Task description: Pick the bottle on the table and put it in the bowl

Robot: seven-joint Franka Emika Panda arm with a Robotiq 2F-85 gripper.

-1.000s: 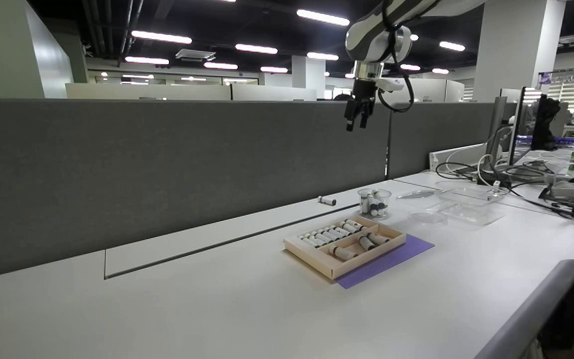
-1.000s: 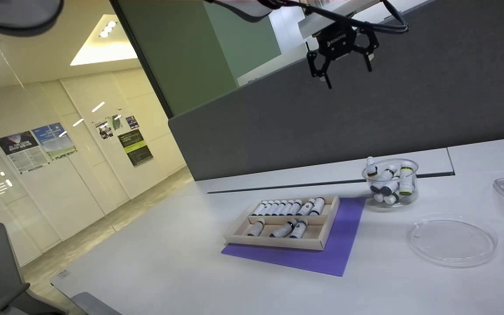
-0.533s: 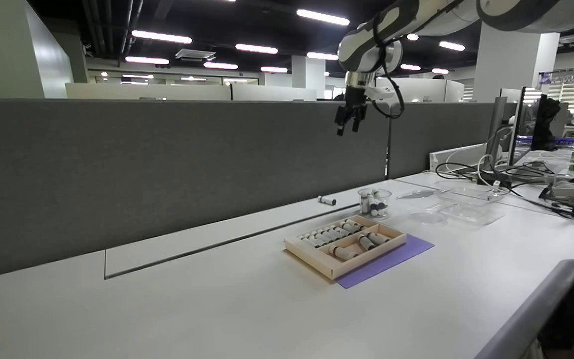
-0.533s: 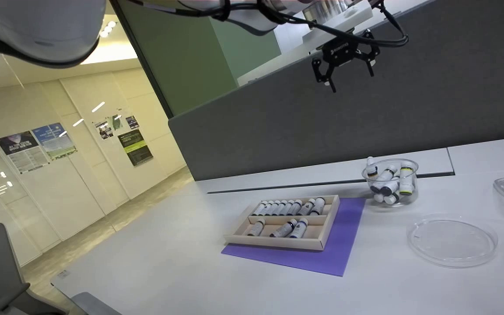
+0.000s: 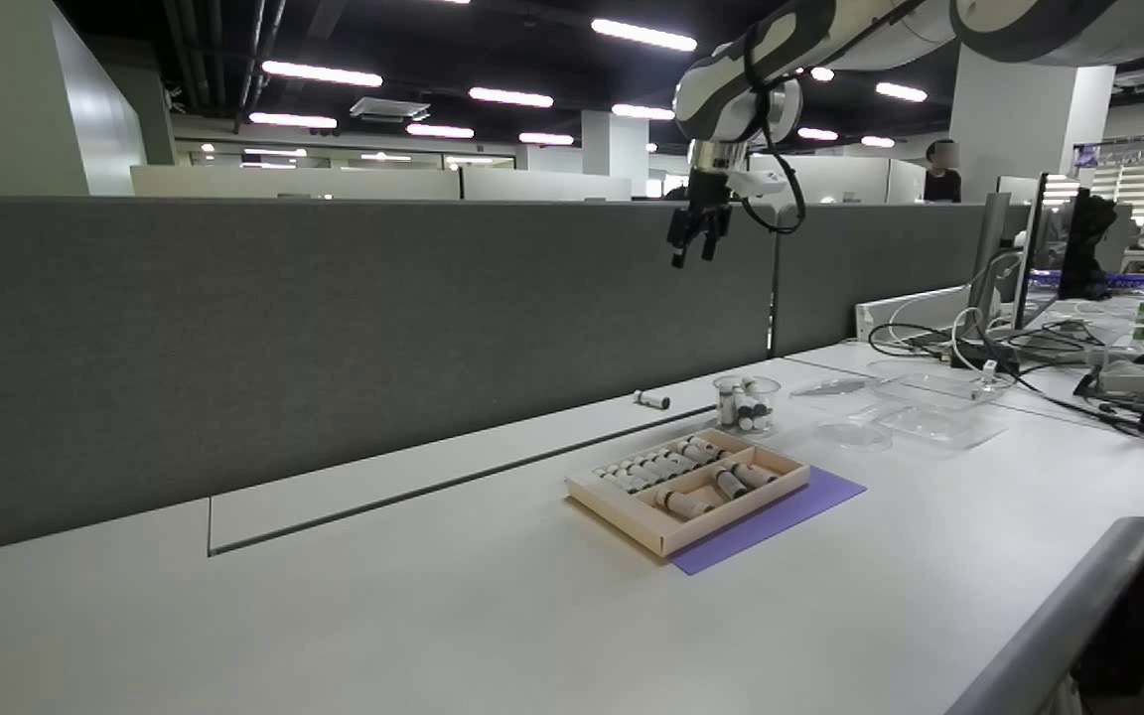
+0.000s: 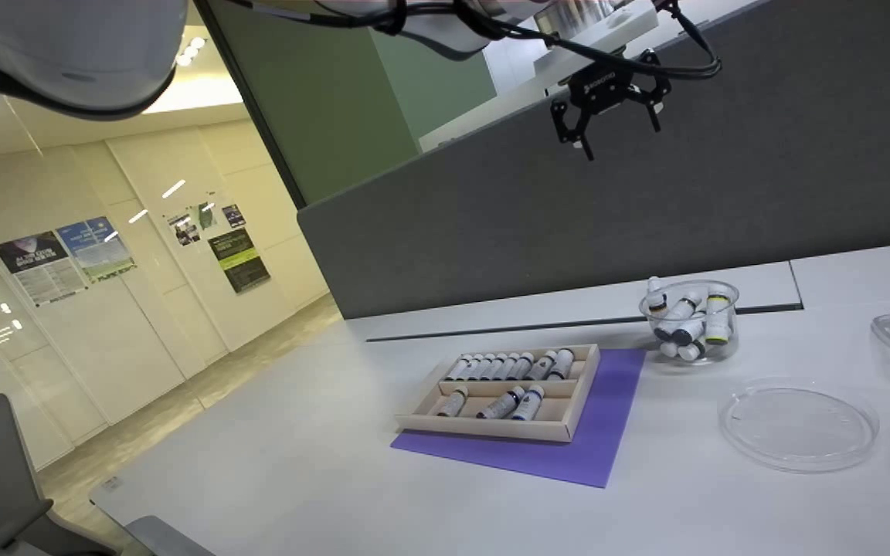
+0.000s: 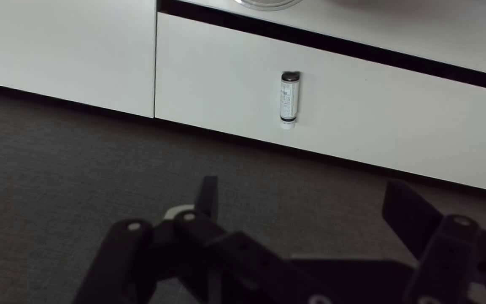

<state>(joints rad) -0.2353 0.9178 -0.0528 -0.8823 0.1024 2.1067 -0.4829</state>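
- I had the gripper (image 6: 623,144) hanging in the upper right of the frame in an exterior view, in front of the grey partition (image 6: 568,232) and well above the table (image 6: 283,463).
- Its fingers (image 7: 209,194) stood wide apart with a gap between them; my wrist view showed them in the lower half, dark, one left of centre and one toward the right.
- The loose bottle (image 7: 289,98) lay on its side on the table, right of centre in the upper half of the wrist view, between the dark slot (image 7: 331,44) and the partition. Its dark end pointed to the top of the frame, its white cap to the bottom. It was well apart from the fingers.
- The clear bowl (image 6: 723,349) stood at the right of an exterior view with several small bottles (image 6: 718,309) heaped in it. One more showed at its left rim; I couldn't tell whether that was inside or behind.
- The wooden box (image 6: 484,426) sat left of the bowl, a row of bottles in its rear compartment and three in the front one. A purple sheet (image 6: 619,401) stuck out from under it.
- In an exterior view I saw a person (image 5: 942,184) at the upper right, beyond the partition.
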